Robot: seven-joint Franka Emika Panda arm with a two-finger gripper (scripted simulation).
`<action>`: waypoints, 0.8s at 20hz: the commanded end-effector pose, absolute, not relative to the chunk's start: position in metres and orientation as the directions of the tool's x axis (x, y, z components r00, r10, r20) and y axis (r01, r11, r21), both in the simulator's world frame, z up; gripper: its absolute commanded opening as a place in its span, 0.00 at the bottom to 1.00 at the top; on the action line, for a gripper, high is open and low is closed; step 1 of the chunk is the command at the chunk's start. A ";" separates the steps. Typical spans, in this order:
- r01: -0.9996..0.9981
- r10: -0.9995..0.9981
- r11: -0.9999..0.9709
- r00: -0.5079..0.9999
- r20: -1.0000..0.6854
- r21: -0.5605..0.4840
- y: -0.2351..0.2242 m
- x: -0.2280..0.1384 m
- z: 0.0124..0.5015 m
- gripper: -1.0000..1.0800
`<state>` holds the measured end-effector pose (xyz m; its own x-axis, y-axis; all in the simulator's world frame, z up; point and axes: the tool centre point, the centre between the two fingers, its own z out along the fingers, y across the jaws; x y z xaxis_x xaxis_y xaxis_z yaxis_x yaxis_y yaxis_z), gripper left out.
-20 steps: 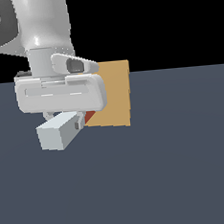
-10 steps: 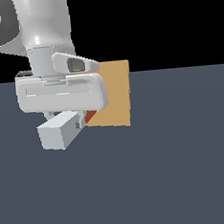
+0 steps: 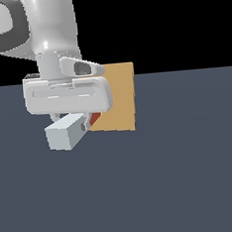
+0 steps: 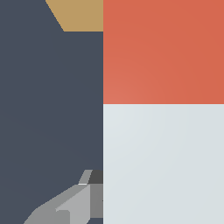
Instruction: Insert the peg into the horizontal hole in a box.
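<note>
Red end of peg (image 3: 95, 119) near box (image 3: 117, 99), fingers (image 3: 83, 125) clamped on peg; hole unseen, slight tilt risks jamming.

a flat dark slate-grey floor (image 3: 183, 177) carries the scene. a tan box (image 3: 119, 100) stands upright on it, its lower edge resting on the surface.

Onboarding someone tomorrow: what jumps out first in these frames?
The big white arm's gripper sits left of centre in the exterior view, closed on the peg, whose pale grey end sticks out toward the exterior view's left. The peg's red end meets the tan box just behind it; the hole itself is hidden. In the wrist view the peg fills half the frame, red above pale grey, with one grey finger beside it.
</note>
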<state>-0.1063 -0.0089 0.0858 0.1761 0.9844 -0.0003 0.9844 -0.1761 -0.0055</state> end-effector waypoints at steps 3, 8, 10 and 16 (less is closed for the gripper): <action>0.985 0.985 -0.175 0.175 0.001 0.000 0.020 -0.100 0.088 0.00; 0.985 0.985 -0.175 0.175 0.002 0.002 0.061 -0.093 0.089 0.00; 0.985 0.985 -0.175 0.175 0.002 0.002 0.074 -0.090 0.089 0.00; 0.985 0.985 -0.175 0.175 0.002 0.003 0.095 -0.085 0.090 0.00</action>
